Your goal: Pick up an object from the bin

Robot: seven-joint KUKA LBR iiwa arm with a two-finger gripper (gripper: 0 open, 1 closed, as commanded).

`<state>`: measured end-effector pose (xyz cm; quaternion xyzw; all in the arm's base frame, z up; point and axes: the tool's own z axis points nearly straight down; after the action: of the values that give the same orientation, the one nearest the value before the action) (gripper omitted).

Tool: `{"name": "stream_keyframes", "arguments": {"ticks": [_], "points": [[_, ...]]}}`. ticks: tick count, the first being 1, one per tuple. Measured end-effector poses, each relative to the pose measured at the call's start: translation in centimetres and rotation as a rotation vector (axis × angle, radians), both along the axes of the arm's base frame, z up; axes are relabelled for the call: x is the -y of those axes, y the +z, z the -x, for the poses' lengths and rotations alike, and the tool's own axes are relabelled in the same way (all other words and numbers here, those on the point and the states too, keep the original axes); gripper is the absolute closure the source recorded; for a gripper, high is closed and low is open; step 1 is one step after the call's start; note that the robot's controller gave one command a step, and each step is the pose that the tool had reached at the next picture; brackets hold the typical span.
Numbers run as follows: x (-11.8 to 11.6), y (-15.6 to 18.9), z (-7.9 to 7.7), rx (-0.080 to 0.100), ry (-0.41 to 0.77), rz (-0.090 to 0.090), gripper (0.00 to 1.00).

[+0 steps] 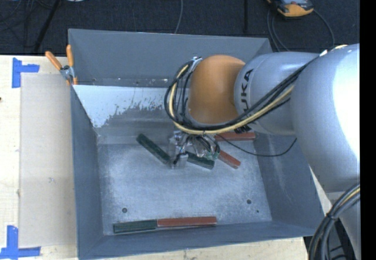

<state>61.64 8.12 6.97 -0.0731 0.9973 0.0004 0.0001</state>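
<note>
**Stage:** early, nothing lifted. Fingers (185, 154) low over bin floor (176, 194), in cluster of 4 short bars. Open or closed: cannot tell, wrist hides them.

**Near things:** dark green bar (153, 147) just beside fingers, view-left. Green piece (203, 162) just under them. 2 red bars (230, 160) to view-right.

**Left to do, by judgement:** grip 1 bar, raise it clear.

**Surface:** flat scuffed grey metal, sloped walls.

**Room:** floor bare in front of fingers. Front pair (187, 222) end to end, by front wall.
</note>
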Motion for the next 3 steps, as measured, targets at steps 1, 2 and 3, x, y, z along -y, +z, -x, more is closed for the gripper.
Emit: {"name": "stream_keyframes", "arguments": {"ticks": [1,2,3], "points": [[0.1,0.0,0.0,0.000,-0.001,0.000,0.00],[0.1,0.0,0.0,0.000,-0.002,0.000,0.00],[-2.8,0.6,-0.2,0.000,-0.074,0.001,0.00]]}}
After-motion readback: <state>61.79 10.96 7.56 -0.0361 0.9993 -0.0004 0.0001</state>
